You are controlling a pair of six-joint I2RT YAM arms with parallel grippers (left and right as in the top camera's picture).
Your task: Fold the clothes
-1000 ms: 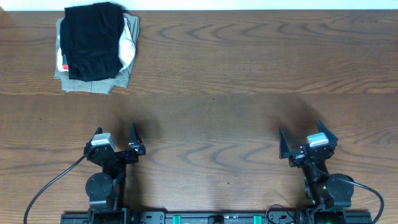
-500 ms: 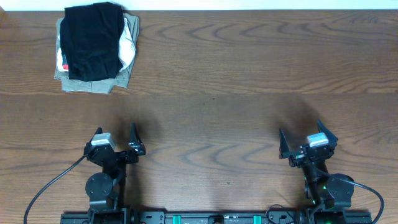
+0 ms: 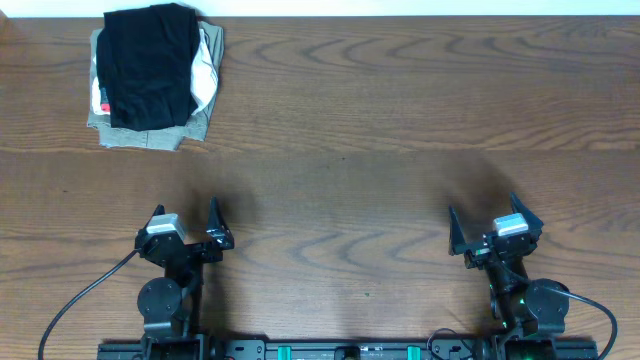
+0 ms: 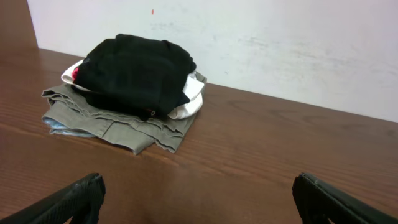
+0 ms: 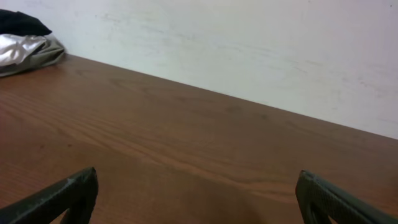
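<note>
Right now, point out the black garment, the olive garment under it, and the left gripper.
black garment [image 3: 150, 65]: overhead view, middle of its top face.
olive garment [image 4: 115, 127]: left wrist view, near its front edge.
left gripper [image 3: 185, 206]: overhead view, midway between its open fingertips.

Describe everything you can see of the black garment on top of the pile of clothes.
The black garment looks like soft, matt cloth, folded into a rough rectangle with rumpled edges. It tops a stack at the far left corner of the table, resting on a white garment and, beneath that, an olive garment. A bit of bright red shows at its left edge.
</note>
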